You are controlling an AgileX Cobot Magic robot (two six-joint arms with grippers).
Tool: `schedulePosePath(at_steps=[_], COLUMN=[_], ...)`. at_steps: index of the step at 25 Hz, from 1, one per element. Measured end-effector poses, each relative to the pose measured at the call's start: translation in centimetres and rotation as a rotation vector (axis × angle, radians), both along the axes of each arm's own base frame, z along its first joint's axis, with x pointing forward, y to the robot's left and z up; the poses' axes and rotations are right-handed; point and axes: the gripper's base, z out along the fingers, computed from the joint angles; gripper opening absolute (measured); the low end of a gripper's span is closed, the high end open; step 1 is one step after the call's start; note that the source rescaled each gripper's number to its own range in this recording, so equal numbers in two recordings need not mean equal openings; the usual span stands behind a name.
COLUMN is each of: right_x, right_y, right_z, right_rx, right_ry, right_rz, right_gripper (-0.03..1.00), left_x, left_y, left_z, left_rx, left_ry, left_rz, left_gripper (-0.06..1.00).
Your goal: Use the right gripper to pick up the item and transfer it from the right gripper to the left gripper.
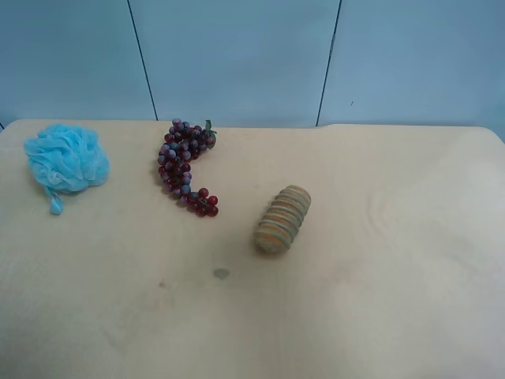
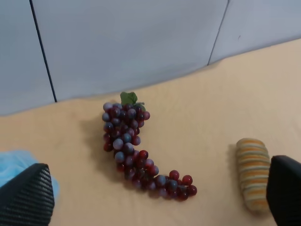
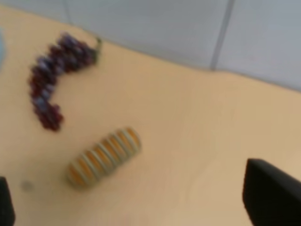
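The light-blue mesh pouf [image 1: 67,158] lies at the far left of the table in the exterior high view, its ribbon loop hanging toward the front. A small part of it shows in the left wrist view [image 2: 14,162], beside one finger. The left gripper [image 2: 157,186] is open and empty, its fingers [image 2: 26,195] spread wide above the table. The right gripper [image 3: 131,197] is open and empty too, with only the tips of its fingers [image 3: 273,197] showing. It is high above the table, well away from the striped roll. Neither arm shows in the exterior high view.
A purple-red grape bunch [image 1: 185,167] lies right of the pouf and also shows in the wrist views [image 2: 134,148] [image 3: 51,80]. A striped tan-orange roll [image 1: 282,219] lies mid-table [image 3: 103,157] [image 2: 253,172]. A blue wall [image 1: 252,55] backs the tan table [image 1: 379,300].
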Motion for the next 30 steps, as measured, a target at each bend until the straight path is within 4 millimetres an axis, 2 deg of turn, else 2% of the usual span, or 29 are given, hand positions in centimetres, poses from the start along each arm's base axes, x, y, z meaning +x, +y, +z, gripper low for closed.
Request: schedulePosePath(at_steps=[7, 11, 17, 20, 25, 30], right_x=[-3.4, -5.0, -6.6, -7.5, -9.3, -10.7], right_y=[-1.9, -2.6, -3.5, -3.9, -4.7, -5.0], right_z=[-0.5, -0.8, -0.9, -0.9, -0.9, -1.4], right_rx=[-0.061, -0.080, -0.094, -0.085, -0.074, -0.049], right_ry=[0.016, 0.022, -0.013, -0.046, -0.113, -0.157], right_rz=[-0.126, -0.175, -0.241, -0.271, -0.315, -0.338], right_gripper=[0.93, 0.93, 0.93, 0.93, 0.93, 0.93], left_x=[-7.2, -10.4, -14.1, -14.9, -14.9, -14.5], left_y=[-0.2, 0.3, 1.0, 1.5, 2.1, 2.1], left_z=[0.9, 0.6, -0.8, -2.8, -6.8, -8.8], left_rx=[0.009, 0.020, 0.055, 0.064, 0.075, 0.080], left_ry=[-0.096, -0.119, -0.125, -0.073, 0.026, 0.049], left_rz=[0.067, 0.157, 0.281, 0.348, 0.403, 0.406], left_gripper=[0.88, 0.88, 0.88, 0.88, 0.88, 0.88])
